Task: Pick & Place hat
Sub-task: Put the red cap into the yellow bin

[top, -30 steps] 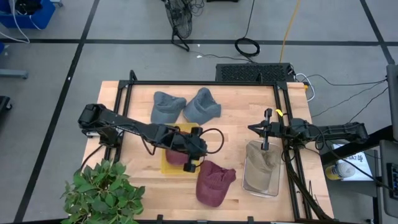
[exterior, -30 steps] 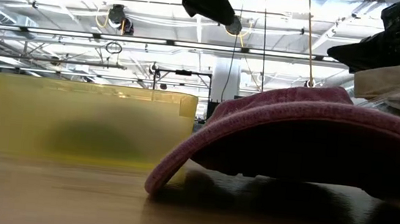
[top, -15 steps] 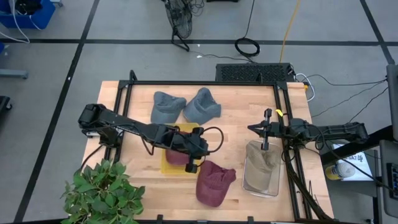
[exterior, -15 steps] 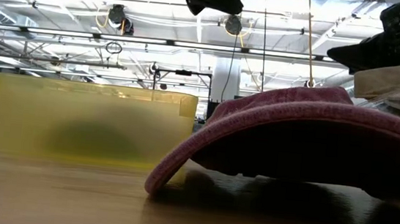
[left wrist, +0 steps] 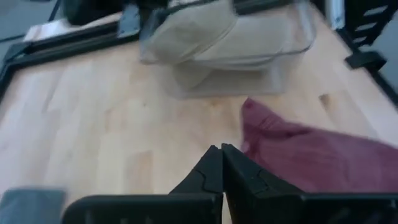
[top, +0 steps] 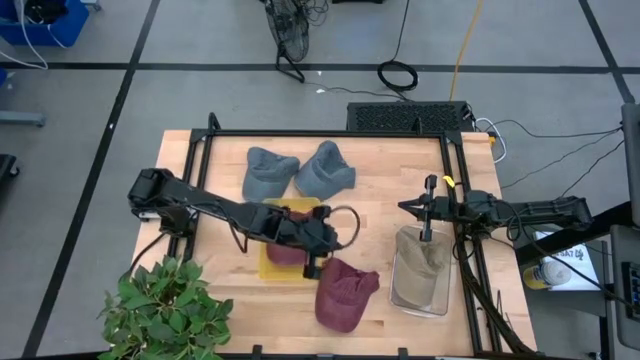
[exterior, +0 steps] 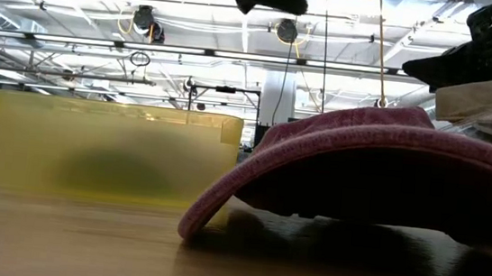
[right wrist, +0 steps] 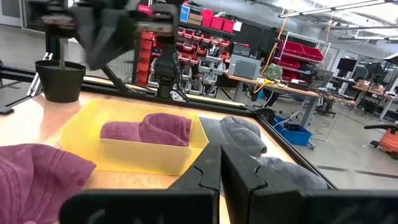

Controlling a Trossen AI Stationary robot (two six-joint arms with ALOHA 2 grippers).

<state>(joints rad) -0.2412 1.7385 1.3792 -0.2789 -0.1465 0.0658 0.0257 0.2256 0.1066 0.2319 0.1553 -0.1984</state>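
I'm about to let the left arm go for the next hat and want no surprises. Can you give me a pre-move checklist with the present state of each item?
1. Left claw empty: ok, fingers shut together with nothing between them.
2. Maroon hat in the yellow bin: ok, the hat lies inside the bin.
3. Next maroon hat free to grab: ok, it lies alone on the table, beside the bin.
4. Left claw open for a grasp: not ok, it needs opening first.
5. Right claw clear of the path: ok, shut, parked above the clear bin that holds a tan hat.
6. Grey hats out of the way: ok, at the far side.
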